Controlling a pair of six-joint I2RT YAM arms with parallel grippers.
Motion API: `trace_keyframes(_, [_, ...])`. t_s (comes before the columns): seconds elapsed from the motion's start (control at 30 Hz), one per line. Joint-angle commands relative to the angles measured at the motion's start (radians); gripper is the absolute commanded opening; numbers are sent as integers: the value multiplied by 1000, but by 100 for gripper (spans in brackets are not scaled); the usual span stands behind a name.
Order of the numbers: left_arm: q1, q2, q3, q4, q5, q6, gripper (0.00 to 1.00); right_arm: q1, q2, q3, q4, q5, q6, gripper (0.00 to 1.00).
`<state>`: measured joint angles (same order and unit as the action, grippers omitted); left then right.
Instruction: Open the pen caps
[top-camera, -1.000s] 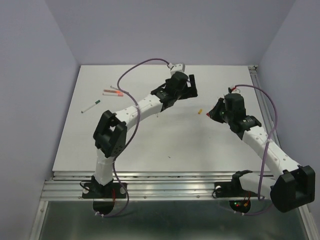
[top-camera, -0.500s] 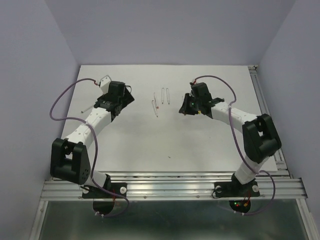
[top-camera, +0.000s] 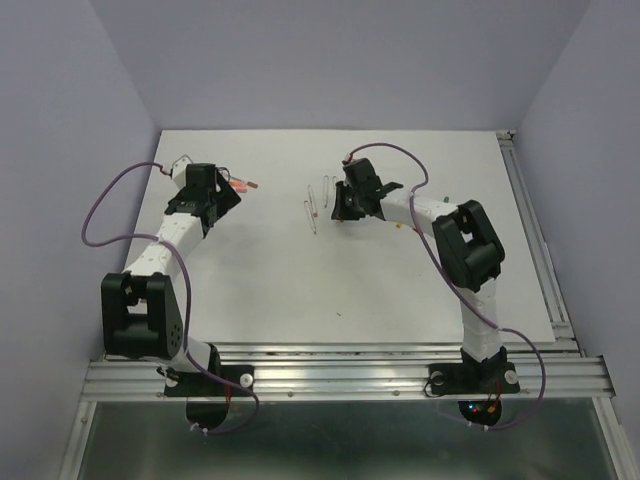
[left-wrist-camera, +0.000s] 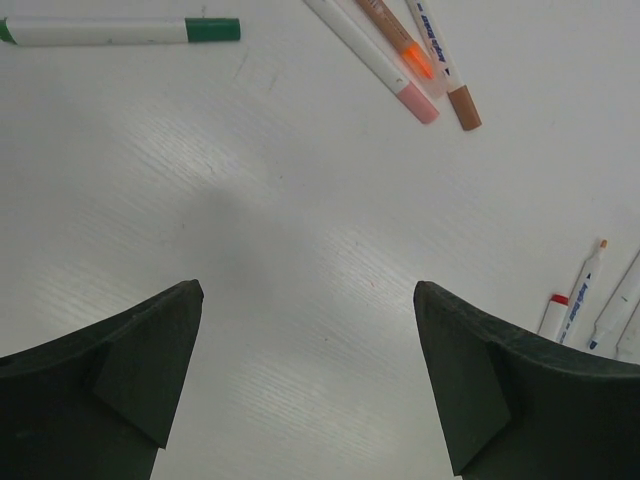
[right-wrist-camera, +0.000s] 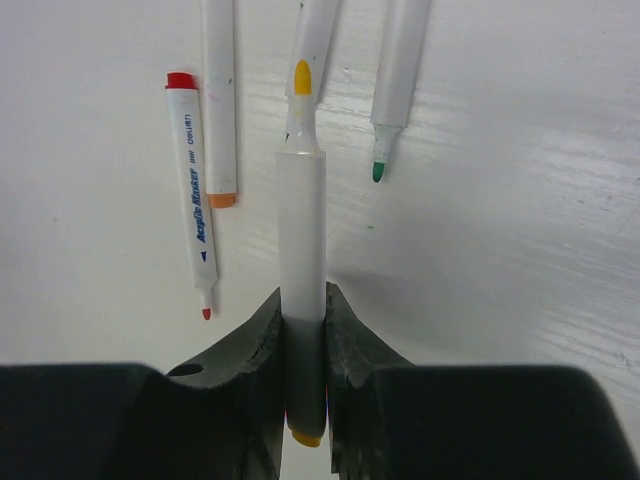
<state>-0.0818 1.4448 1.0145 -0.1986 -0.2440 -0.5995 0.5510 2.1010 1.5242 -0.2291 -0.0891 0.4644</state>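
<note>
Evidently the right gripper (right-wrist-camera: 303, 325) is clamping a white yellow-tipped pen (right-wrist-camera: 301, 220) above uncapped pens (right-wrist-camera: 195, 190) (probably to lay it alongside); the left gripper (left-wrist-camera: 308, 300) is gaping wide, facing a short green plastic cap (left-wrist-camera: 212, 30) on its pen on the desk (left-wrist-camera: 300, 220).

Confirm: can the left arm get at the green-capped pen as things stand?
Likely yes. The left gripper is open and empty, and the green-capped pen lies alone on bare table ahead of it, apart from the other capped pens. Nothing lies over it.
</note>
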Motion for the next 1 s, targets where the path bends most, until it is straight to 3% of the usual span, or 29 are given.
trace_keyframes(0.0, [40, 40, 56, 41, 22, 53, 99, 21, 30, 76, -22, 26, -23, 20])
trace_keyframes(0.13, [74, 69, 82, 33, 55, 35, 99, 32, 51, 93, -36, 28, -26, 26])
trace_keyframes(0.17, [74, 77, 87, 25, 45, 35, 99, 33, 56, 96, -45, 28, -27, 34])
trace_keyframes(0.23, [109, 84, 105, 25, 23, 47, 99, 35, 57, 102, -55, 23, -33, 39])
trace_keyframes(0.37, [180, 130, 133, 91, 120, 174, 99, 40, 31, 94, -72, 3, -65, 53])
trace_keyframes(0.57, [234, 242, 214, 143, 380, 539, 98, 40, -91, 25, -88, 5, -102, 76])
trace_keyframes(0.6, [234, 259, 242, 125, 379, 565, 98, 40, -107, -1, -87, 8, -104, 87])
trace_keyframes(0.7, [234, 319, 298, 88, 361, 685, 98, 40, -163, -45, -105, 18, -113, 100])
trace_keyframes(0.83, [235, 384, 348, 51, 330, 806, 99, 40, -211, -76, -163, 52, -138, 100])
trace_keyframes(0.97, [235, 452, 449, -8, 206, 842, 99, 40, -254, -110, -194, 71, -151, 100])
